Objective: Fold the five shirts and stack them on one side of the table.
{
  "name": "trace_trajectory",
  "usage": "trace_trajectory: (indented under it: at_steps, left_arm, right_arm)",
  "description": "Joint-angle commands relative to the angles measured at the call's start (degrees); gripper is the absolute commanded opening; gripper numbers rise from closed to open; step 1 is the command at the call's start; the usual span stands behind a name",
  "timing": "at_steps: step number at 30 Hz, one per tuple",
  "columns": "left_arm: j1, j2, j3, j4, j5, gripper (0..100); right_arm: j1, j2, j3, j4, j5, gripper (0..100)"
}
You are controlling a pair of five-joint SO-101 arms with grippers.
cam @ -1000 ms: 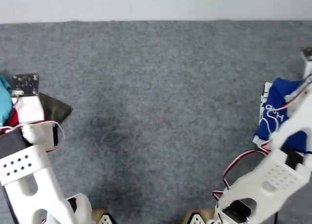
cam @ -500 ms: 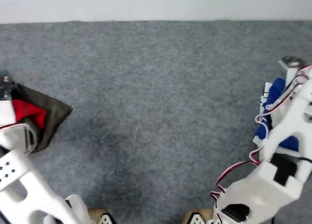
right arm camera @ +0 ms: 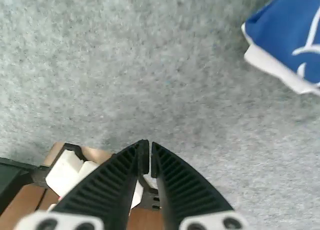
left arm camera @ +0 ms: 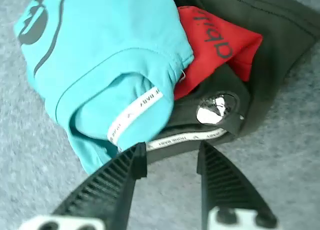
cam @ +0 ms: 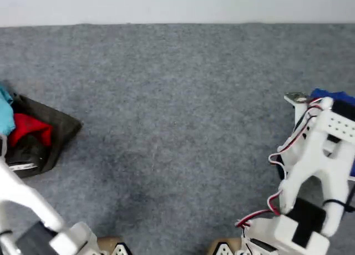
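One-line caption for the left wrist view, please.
Left gripper, open, poised over a heap of shirts: turquoise shirt, red shirt and dark shirt on the grey mat.

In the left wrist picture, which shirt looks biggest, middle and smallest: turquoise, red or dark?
1. turquoise shirt
2. dark shirt, partly covered by the others
3. red shirt
All are bunched up, so real sizes stay unsure.

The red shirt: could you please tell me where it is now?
In the high view, the red shirt lies at the left edge of the table, on the dark shirt, beside the turquoise shirt.
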Motion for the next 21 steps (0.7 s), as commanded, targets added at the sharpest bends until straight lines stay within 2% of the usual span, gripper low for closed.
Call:
trace_trajectory:
  at_steps: [1, 5, 11, 17, 21]
  left_arm:
    - [-0.3, 5.0, -6.9, -1.5, -3.1, 18]
    - [-0.3, 11.7, -9.2, -1.6, -5.7, 18]
    - [-0.3, 19.3, -14.8, -1.8, -5.6, 17]
    - [-0.3, 22.3, -15.8, -6.3, -1.3, 17]
    - [0.2, 22.2, -15.8, -7.6, -1.1, 5]
  right_arm:
    - [-0.4, -3.7, 1.1, 2.1, -1.8, 1.1]
    - [-0.4, -3.9, 2.9, 2.1, -2.0, 1.1]
    - [-0.3, -3.9, 3.9, 2.2, -2.1, 1.1]
    - [-0.3, -3.9, 3.9, 2.2, -2.1, 1.1]
    - [-0.3, -4.0, 3.9, 2.2, -2.1, 1.1]
